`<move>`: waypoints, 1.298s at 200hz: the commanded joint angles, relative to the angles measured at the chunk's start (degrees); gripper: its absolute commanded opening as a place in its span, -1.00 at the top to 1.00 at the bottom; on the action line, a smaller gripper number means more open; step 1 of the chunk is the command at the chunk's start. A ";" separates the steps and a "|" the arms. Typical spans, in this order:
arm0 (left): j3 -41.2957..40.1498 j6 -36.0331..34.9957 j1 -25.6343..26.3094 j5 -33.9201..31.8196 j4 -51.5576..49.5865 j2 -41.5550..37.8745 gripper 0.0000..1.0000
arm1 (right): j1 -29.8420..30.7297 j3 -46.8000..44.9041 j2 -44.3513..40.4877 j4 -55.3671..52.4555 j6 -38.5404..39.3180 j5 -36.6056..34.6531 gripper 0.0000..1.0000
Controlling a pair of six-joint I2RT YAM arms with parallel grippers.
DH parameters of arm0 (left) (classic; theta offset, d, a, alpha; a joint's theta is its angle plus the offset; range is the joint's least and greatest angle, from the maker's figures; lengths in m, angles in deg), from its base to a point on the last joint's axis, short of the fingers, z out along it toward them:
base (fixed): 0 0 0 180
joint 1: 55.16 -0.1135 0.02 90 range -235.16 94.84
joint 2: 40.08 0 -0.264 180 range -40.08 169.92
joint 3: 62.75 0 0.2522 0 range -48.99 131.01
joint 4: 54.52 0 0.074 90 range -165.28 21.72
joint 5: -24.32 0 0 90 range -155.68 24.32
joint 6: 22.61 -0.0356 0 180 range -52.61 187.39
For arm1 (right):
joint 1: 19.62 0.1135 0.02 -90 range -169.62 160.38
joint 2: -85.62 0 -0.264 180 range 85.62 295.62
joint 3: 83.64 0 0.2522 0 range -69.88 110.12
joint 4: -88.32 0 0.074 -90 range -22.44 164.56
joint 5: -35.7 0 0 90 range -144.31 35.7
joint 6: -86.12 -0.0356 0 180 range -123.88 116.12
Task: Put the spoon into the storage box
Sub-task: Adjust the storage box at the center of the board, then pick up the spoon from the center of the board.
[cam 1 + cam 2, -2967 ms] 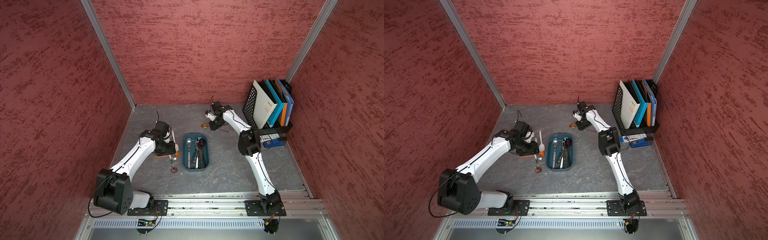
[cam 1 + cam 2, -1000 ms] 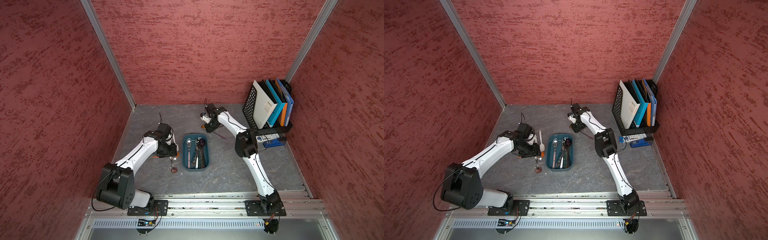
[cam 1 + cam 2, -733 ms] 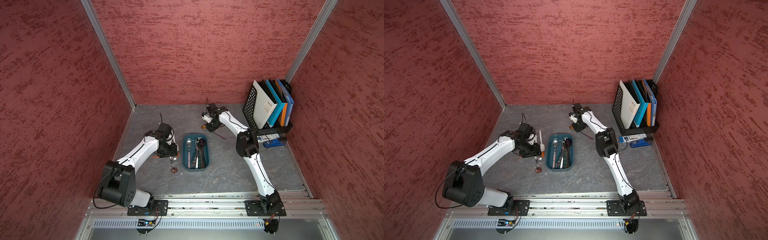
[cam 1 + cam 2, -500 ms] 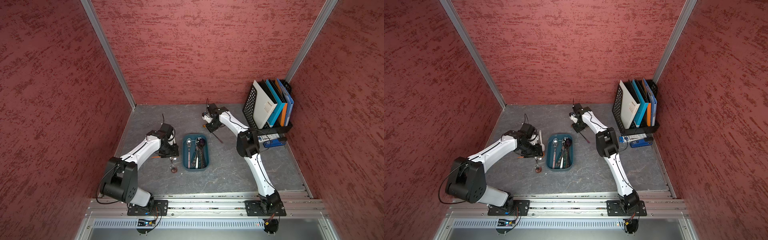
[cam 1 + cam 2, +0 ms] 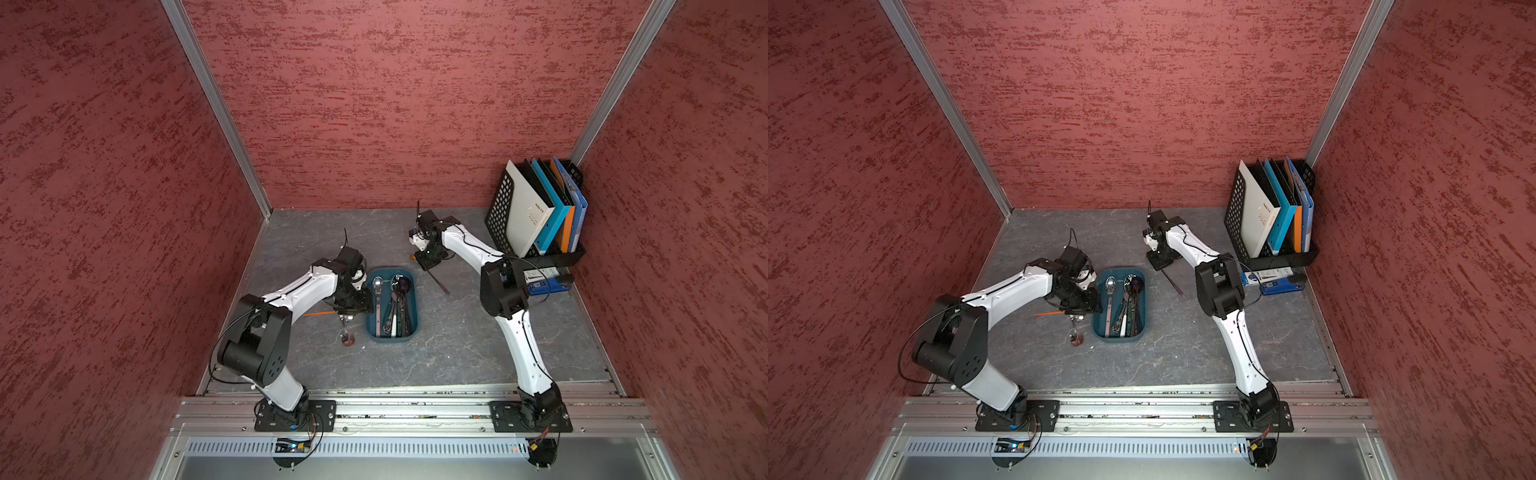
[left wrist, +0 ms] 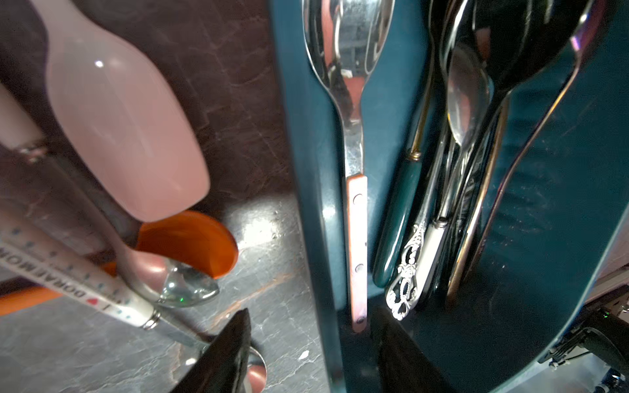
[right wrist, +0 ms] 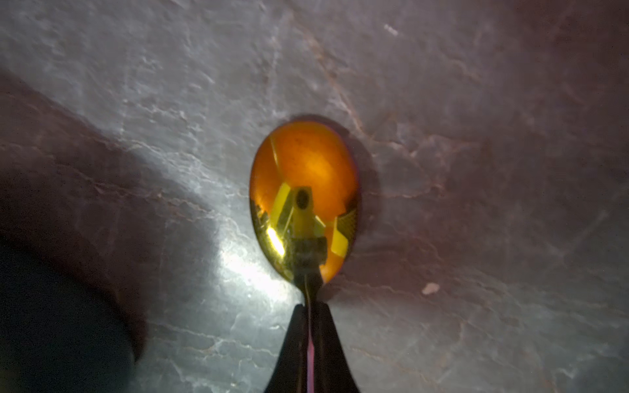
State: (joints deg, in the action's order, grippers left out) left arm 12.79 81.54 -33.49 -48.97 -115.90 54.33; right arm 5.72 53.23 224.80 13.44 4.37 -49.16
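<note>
Right gripper (image 7: pixel 310 308) was pinched shut on gold spoon (image 7: pixel 304 177), on thin neck just behind bowl. That was likely the spot raised enough off grey table (image 7: pixel 476 102) for jaws to bite. Spoon sat outside storage box (image 5: pixel 390 338), near its far end; lifted or not, could not tell. Bowl oval, mirror-bright, amber-gold; handle slim, dark. Left gripper (image 6: pixel 308 340) was half open, empty, straddling box wall beside pink spoon (image 6: pixel 119 129), moving down, probably to grip wall.
</note>
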 commanded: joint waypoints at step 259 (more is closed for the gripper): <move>5.28 9.89 -2.84 0.14 2.38 -4.00 -0.16 | 7.38 -27.51 -30.86 5.36 -31.99 12.56 1.00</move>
State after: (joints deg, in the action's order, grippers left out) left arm 20.35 95.48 -34.49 -45.30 -111.33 54.22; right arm 10.62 27.11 195.75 13.50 -21.14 -39.19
